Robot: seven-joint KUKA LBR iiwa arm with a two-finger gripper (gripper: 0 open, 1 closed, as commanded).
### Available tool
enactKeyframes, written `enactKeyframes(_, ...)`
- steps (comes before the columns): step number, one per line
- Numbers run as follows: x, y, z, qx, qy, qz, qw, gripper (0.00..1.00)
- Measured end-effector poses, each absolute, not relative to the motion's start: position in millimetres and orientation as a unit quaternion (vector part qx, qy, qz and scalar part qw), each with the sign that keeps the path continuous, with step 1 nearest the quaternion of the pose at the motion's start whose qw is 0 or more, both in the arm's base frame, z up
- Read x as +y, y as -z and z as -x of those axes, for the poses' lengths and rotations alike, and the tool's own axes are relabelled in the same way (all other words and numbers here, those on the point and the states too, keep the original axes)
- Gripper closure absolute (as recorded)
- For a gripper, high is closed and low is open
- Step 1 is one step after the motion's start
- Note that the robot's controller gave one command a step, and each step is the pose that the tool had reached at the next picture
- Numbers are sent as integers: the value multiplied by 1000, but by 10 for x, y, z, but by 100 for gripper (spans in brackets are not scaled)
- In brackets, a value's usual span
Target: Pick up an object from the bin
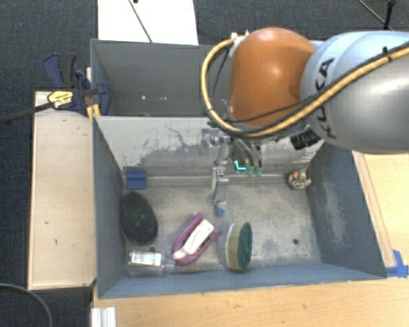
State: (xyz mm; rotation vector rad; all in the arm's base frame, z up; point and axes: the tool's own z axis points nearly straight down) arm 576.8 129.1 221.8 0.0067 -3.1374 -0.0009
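**My pincer low over the middle of the bin**

My pincer [220,196] hangs down from my orange-covered wrist [269,73] into the grey metal bin [341,203], over the bare floor near its middle. Whether it is open or closed I cannot tell from this angle. Just below its tip lies a small blue bit [221,212], too small for me to name, and I cannot tell whether I touch it.

Nearer the front wall sit two larger things. A purple and white object [194,239] lies aslant, and just beside it a round green disc with a pale rim [238,245] stands on edge. Toward the view's left are a dark oval thing [138,218], a blue block [135,178] by the side wall, and a clear plastic piece [148,259] in the front corner. A small metallic thing [298,179] lies well apart on the view's right.
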Motion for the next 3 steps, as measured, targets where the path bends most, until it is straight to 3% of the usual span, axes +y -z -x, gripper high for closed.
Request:
enactKeyframes(1,970,-849,-5423,-998,0,-69,3,0)
enactKeyframes(2,1264,-718,-5045,-991,0,-133,-3,0)
enactKeyframes(3,1346,-714,-4854,-981,-1,-195,-1,0)
